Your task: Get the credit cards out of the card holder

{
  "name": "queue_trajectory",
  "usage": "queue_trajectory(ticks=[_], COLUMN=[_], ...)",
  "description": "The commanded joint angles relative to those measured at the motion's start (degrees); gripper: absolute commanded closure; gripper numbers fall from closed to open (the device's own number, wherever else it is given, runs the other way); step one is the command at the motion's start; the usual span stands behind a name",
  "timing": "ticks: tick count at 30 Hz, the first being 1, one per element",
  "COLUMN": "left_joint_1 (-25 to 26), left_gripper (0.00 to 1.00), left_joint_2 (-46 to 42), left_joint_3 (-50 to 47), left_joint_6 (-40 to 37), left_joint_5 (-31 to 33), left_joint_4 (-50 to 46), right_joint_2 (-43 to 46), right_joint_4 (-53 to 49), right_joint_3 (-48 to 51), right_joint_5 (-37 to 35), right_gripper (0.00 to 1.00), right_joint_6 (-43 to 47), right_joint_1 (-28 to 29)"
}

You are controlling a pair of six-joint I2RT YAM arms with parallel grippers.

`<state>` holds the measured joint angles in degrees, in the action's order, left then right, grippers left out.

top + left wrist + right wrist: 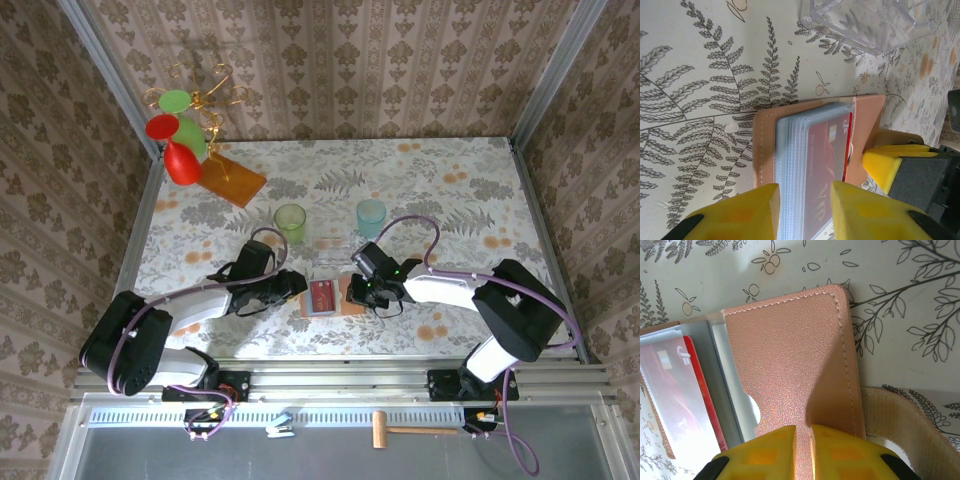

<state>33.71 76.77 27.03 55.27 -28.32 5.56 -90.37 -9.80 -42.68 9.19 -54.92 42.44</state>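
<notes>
The tan card holder (345,297) lies open on the table between my two grippers. Its clear sleeves are fanned up, and a red credit card (827,150) sits in the outermost one. My left gripper (805,192) has its yellow fingers still open over that sleeve stack and the red credit card (322,295). My right gripper (803,432) is slightly open at the near edge of the card holder's (790,355) leather flap. The red card (702,385) shows at the left beside the flap. The right gripper's yellow fingertip (885,162) rests at the card holder's (765,145) edge.
A green cup (290,220) and a blue cup (371,215) stand behind the holder, with a clear plastic box (870,20) just beyond it. An orange board (231,180) and red and green ornaments (175,150) occupy the back left. A beige strap (905,420) lies right of the flap.
</notes>
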Motion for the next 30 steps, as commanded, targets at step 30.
queue_trajectory(ticks=[30], left_joint_1=[-0.3], left_gripper=[1.00], left_joint_2=[5.4], left_joint_3=[-0.6], left_joint_6=[-2.8], left_joint_5=[1.4], left_joint_4=[-0.1], right_joint_2=[-0.5], right_joint_4=[1.7], right_joint_3=[-4.5], right_joint_5=[5.1], right_gripper=[0.86], right_joint_6=[0.3], right_joint_1=[0.6])
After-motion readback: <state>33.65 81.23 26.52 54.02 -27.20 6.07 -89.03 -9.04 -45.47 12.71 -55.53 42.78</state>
